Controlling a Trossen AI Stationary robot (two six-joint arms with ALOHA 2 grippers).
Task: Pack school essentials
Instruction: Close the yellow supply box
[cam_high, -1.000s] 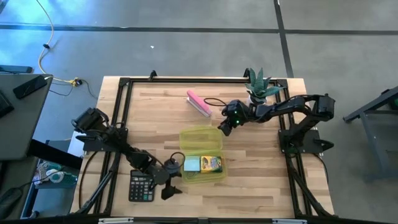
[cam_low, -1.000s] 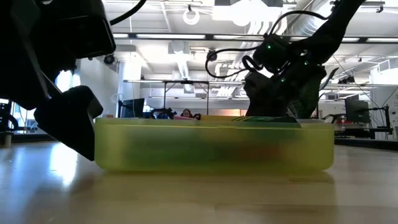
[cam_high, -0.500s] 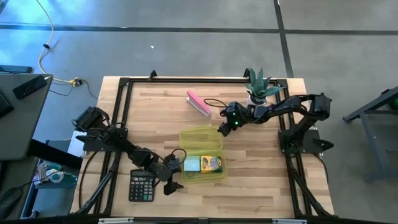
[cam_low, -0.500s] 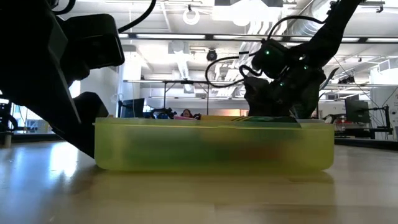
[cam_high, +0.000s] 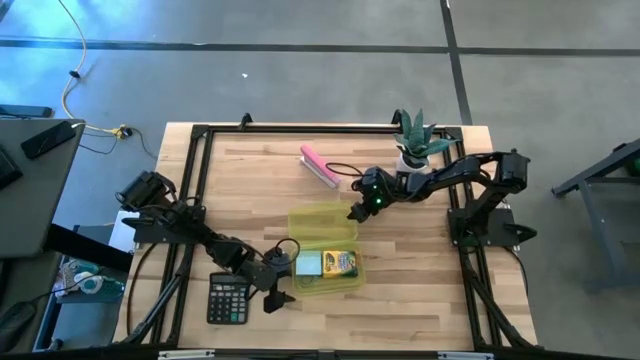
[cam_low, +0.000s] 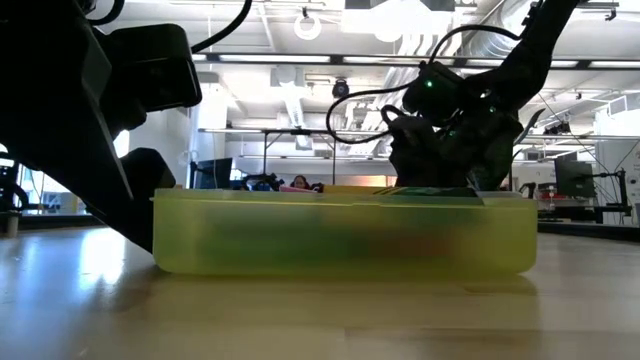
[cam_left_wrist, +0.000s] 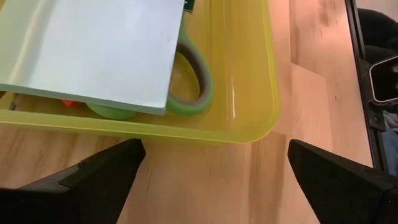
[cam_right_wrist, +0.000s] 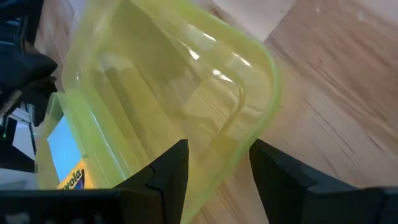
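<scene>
Here's the box (cam_high: 326, 267), a translucent yellow-green plastic tub with rounded corners and smooth glossy walls, sitting near the middle of the table (cam_high: 420, 300), a pale butcher-block top with visible grain. Its hinged lid (cam_high: 322, 223) lies open flat on the far side, same see-through plastic, with a raised rim catching the light in the right wrist view.

Inside the tub, the pad (cam_high: 308, 263) lies flat, a matte light-blue square, and right beside it is the crayon box (cam_high: 340, 263), small, yellow-green card with print on it. In the left wrist view the pad (cam_left_wrist: 93, 50) covers most of the scissors (cam_left_wrist: 189, 93); only their rounded green handle loops poke out beneath its edge, with a spot of orange-red next to them that I can't identify.

Now the arms. The right gripper (cam_high: 357, 210) reaches in low from the right side, arm stretched out long, its fingers at the lid's far right corner. In its wrist view the two dark fingers (cam_right_wrist: 168, 174) straddle the lid's rim, one on each side, parted by a narrow gap; whether they actually pinch the plastic I can't tell.

The left gripper (cam_high: 278, 292) sits low at the tub's near left corner, arm angled across from the table's left edge, fingers spread wide, holding nothing.

Further out: a black calculator (cam_high: 227, 299) just left of that gripper, a pink block (cam_high: 319, 166) toward the back, and a spiky green plant (cam_high: 418, 138) in a white pot at the far right.
</scene>
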